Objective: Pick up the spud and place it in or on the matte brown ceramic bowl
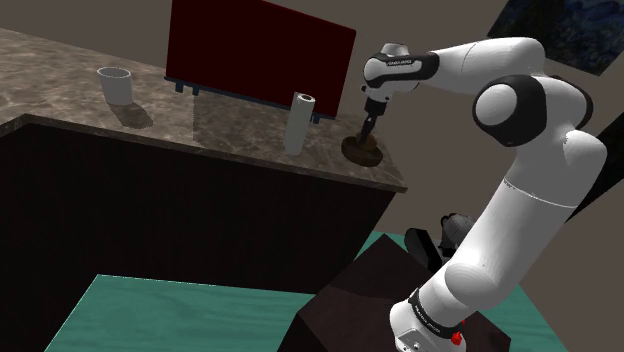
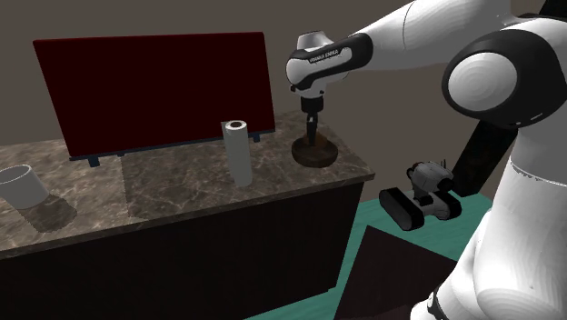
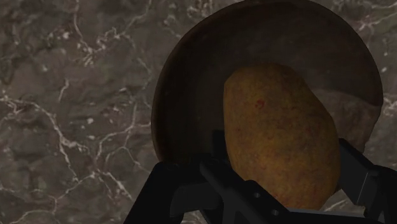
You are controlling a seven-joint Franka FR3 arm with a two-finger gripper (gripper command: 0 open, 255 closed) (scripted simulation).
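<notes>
A brown, speckled potato (image 3: 280,133) sits between my two black fingers, which clasp its sides. Right beneath it lies the matte brown bowl (image 3: 191,83) on the dark marble counter. In the shoulder view my gripper (image 1: 369,128) points straight down just over the bowl (image 1: 362,153), near the counter's right end. The second exterior view has the gripper (image 2: 311,132) dipping into the bowl (image 2: 313,153) as well. Whether the potato touches the bowl's floor I cannot tell.
A white paper towel roll (image 1: 299,123) stands upright to the shoulder view's left of the bowl. Behind it leans a dark red board (image 1: 260,50). A white cup (image 1: 116,85) is far off on the counter. A small tracked machine (image 2: 422,195) rests on the floor.
</notes>
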